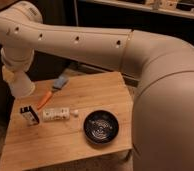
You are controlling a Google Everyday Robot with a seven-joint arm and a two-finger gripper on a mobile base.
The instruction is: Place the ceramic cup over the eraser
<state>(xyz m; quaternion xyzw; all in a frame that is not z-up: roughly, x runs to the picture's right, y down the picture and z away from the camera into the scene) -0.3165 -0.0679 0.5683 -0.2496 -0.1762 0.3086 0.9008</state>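
The ceramic cup (23, 86) is off-white and hangs at the end of my arm, above the table's left edge, wider end down. My gripper (13, 74) holds it from above, mostly hidden behind the wrist and the cup. The eraser (29, 114) is a small dark block with a white patch. It lies on the wooden table (80, 97) just below and slightly right of the cup, apart from it.
A white block with dark spots (56, 114) lies right of the eraser. An orange-handled tool (46, 98) with a blue head (61, 82) lies behind it. A black bowl (101, 126) sits front right. My arm (140, 55) spans the view.
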